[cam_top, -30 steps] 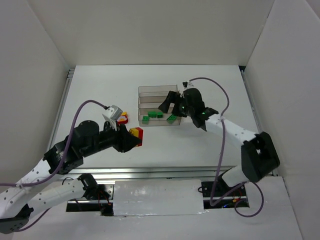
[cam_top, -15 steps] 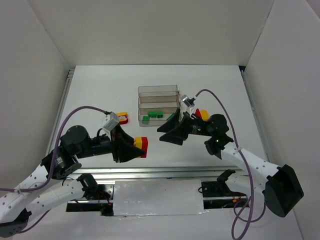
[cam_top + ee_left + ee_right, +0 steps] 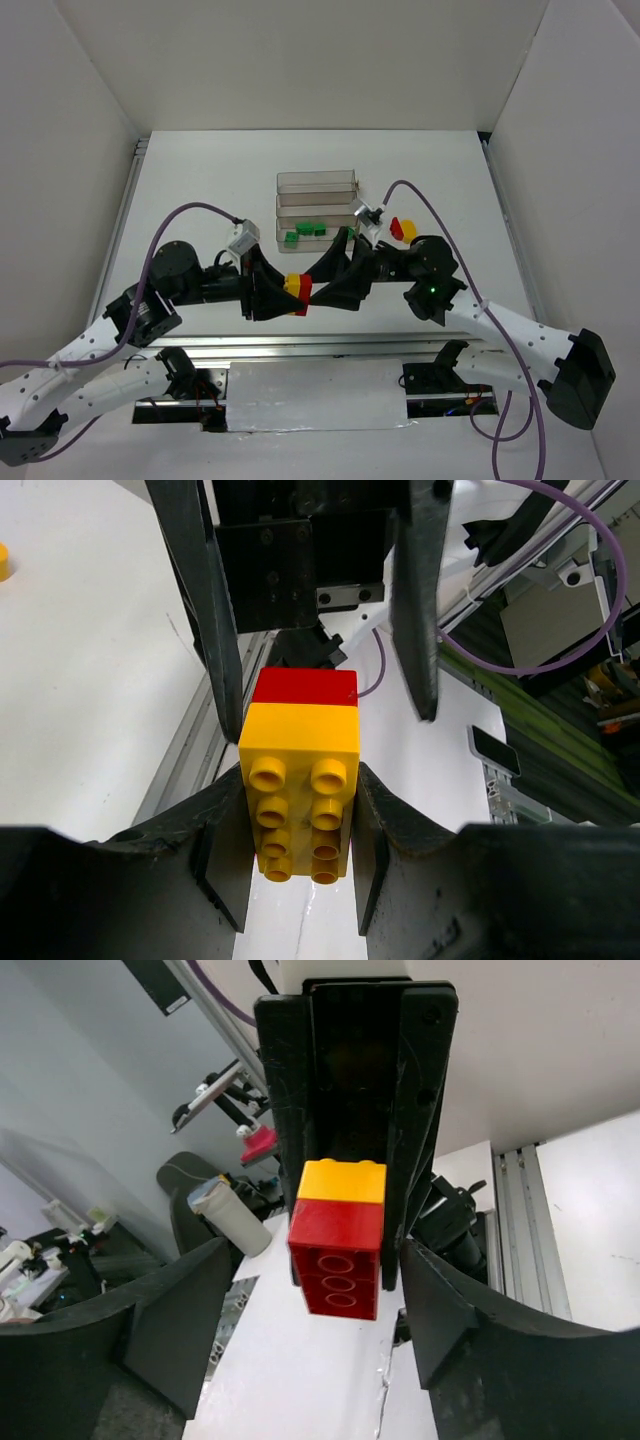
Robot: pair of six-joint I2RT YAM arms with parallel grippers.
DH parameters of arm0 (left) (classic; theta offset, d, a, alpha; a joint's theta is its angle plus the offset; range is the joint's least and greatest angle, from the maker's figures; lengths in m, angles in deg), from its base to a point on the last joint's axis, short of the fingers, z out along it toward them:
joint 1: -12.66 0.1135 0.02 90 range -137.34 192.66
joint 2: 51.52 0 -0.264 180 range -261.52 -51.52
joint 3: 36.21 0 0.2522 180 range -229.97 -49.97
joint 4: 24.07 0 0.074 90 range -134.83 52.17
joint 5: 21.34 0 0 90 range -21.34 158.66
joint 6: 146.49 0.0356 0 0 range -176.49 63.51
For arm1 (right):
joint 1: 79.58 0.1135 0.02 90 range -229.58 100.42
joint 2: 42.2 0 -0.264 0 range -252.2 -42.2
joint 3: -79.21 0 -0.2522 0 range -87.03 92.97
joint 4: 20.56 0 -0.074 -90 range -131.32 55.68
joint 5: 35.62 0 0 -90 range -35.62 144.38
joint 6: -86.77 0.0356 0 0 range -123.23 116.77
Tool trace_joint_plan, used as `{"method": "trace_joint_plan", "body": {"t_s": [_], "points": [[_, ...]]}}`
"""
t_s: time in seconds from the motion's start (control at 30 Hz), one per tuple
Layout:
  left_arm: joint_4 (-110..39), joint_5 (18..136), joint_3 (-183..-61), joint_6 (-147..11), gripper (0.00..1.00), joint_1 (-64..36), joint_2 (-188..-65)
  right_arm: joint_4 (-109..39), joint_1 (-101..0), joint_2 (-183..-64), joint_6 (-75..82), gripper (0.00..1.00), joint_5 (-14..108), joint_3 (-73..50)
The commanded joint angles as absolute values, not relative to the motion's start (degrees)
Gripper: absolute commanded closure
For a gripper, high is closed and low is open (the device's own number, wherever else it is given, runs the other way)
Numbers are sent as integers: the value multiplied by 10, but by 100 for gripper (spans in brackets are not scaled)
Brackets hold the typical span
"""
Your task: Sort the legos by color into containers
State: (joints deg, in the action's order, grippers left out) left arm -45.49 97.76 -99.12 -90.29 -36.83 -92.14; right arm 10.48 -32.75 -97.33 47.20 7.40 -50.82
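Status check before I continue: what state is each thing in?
left tool, shut on the yellow-red stack
right tool, open, fingers flanking the red end
yellow-red stack, joined, held above the table
green legos, in the nearest of the containers
red and yellow legos, loose on the table beside them

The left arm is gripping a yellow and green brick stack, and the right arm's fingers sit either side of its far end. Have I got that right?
Not quite: the stack is yellow and red, not yellow and green. The left wrist view shows the left gripper shut on it, with the right gripper open either side of its red end.
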Motion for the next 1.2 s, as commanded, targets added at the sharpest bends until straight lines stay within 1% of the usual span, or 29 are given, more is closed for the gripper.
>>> {"method": "trace_joint_plan", "body": {"t_s": [0.0,0.03,0.1,0.13,0.2,0.23,0.27,0.3,0.33,0.43,0.53,0.57,0.6,0.67,0.73,0.9,0.93,1.0,1.07,1.1,1.13,1.17], "points": [[-399,999,-993,-916,100,-366,-925,82,-312,-987,441,27,94,-468],[-394,1001,-992,-917,100,-366,-926,79,-310,-991,434,34,95,-465],[-394,1000,-993,-917,100,-366,-927,76,-304,-996,430,44,100,-461],[-395,1000,-993,-917,100,-366,-927,72,-302,-998,425,46,102,-460],[-394,1001,-994,-918,100,-366,-928,65,-298,-1003,416,46,107,-456],[-394,1002,-994,-917,100,-366,-928,55,-297,-1005,407,48,113,-455],[-394,1002,-994,-917,100,-366,-929,52,-297,-1006,401,59,113,-455],[-395,1001,-995,-917,100,-366,-929,48,-296,-1009,394,78,113,-453],[-403,1000,-998,-916,100,-366,-929,27,-295,-1007,377,100,124,-454],[-420,992,-1006,-909,100,-366,-923,8,-302,-998,334,100,122,-463],[-441,986,-1017,-896,100,-366,-912,9,-332,-996,309,100,66,-476],[-449,985,-1021,-889,100,-366,-911,16,-341,-998,307,100,20,-484],[-456,978,-1025,-885,100,-366,-910,34,-354,-1003,309,100,-1,-488],[-476,977,-1035,-877,100,-366,-908,60,-390,-1011,330,100,-55,-503],[-483,978,-1038,-873,100,-366,-904,101,-422,-1014,354,100,-83,-516],[-500,964,-1051,-866,100,-365,-904,44,-464,-1026,319,100,-102,-514],[-514,953,-1053,-862,100,-366,-905,25,-480,-1029,312,100,-86,-509],[-532,924,-1063,-859,100,-365,-907,-104,-489,-1033,258,100,56,-487],[-582,844,-1074,-861,100,-365,-919,-241,-489,-1062,255,100,231,-428],[-603,812,-1087,-864,100,-365,-926,-275,-490,-1080,275,100,398,-387],[-625,744,-1093,-875,100,-365,-932,-302,-492,-1119,285,100,463,-370],[-664,713,-1103,-882,100,-365,-947,-335,-491,-1139,303,100,519,-354]]}}
